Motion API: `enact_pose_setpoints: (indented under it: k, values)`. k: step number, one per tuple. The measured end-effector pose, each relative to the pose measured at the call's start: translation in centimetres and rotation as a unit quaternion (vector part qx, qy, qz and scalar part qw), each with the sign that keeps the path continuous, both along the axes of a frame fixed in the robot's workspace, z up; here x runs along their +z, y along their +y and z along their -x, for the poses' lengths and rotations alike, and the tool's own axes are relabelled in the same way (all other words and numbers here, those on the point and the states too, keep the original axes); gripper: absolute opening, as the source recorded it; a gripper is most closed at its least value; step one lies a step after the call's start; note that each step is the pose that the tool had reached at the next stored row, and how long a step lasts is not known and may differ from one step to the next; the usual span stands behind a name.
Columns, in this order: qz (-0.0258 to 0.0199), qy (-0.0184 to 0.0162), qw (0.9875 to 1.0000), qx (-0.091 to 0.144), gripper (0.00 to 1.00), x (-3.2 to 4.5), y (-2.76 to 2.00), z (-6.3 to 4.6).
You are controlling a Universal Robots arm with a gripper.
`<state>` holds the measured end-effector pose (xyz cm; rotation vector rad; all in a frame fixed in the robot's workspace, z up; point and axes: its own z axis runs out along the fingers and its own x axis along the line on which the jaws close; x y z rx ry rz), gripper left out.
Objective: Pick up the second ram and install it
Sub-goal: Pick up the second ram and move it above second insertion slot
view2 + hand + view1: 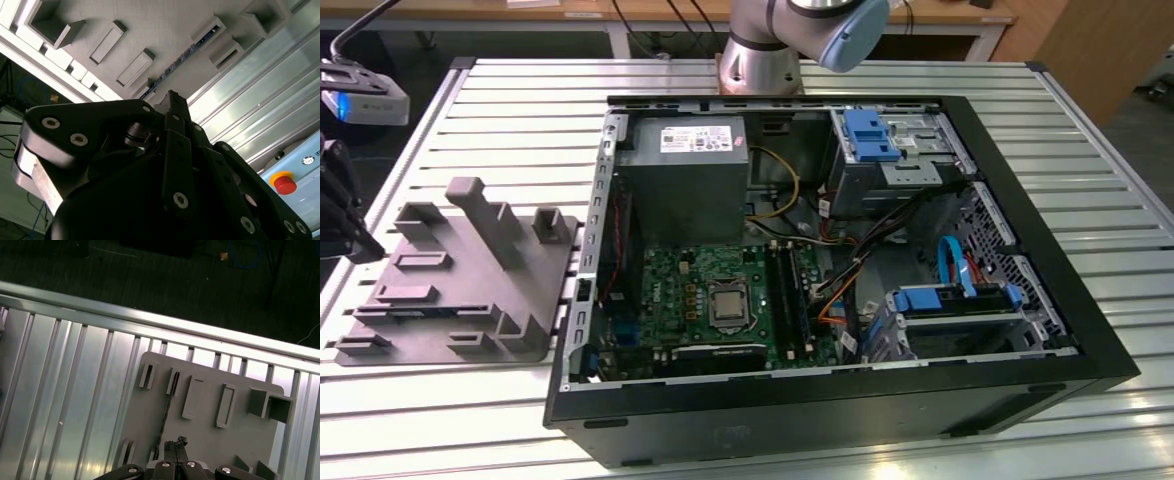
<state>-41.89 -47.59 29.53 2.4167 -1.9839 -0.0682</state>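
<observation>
The second ram [167, 412] is a thin dark stick standing on edge in a narrow slot of the grey fixture tray [210, 440]. In the second wrist view the ram [177, 61] shows as a dark line with bluish flecks along the tray [165, 30]. My gripper [176, 444] hovers above the tray, over one end of the stick, its fingertips [172, 99] together with nothing between them. In the exterior view the gripper [344, 232] is a black shape at the far left, beside the tray [454, 290].
An open computer case [827, 260] lies on the slatted aluminium table [1067, 130], to the exterior view's right of the tray. Long black slots [787, 285] run beside the processor socket on the green motherboard [707, 290]. The arm's base [761, 60] stands behind the case.
</observation>
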Motion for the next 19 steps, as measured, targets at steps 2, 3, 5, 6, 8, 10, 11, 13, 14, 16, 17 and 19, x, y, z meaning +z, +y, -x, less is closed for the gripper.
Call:
enact_pose_setpoints:
  k: [2,3,5,6,8,10,11,13,14,16,17,19]
  values:
    - [-0.0001,-0.0001,1.0,0.0,0.1,-0.08,0.0,0.0]
    - [-0.0001,-0.0001,1.0,0.0,0.1,-0.11,0.0,0.0]
    - [0.0,-0.0001,1.0,0.0,0.1,-0.18,0.0,0.0]
    - [-0.0001,-0.0001,1.0,0.0,0.1,-0.22,0.0,0.0]
    - [0.0,-0.0001,1.0,-0.002,0.1,-0.3,0.0,0.0]
    - [-0.0001,-0.0001,0.9999,-0.011,0.1,-0.41,0.0,0.0]
    - [-0.0001,-0.0002,0.9998,-0.019,0.1,-0.48,0.0,0.0]
    - [-0.0001,-0.0001,0.9994,-0.035,0.1,-0.64,0.0,0.0]
    - [-0.0001,-0.0001,0.999,-0.044,0.1,-0.75,0.0,0.0]
    - [-0.0001,-0.0001,0.9983,-0.059,0.1,-1.02,0.0,0.0]
    - [-0.0001,-0.0001,0.9979,-0.065,0.1,-1.19,-0.01,0.0]
    - [-0.0001,-0.0001,0.9971,-0.077,0.1,-1.53,-0.02,0.0]
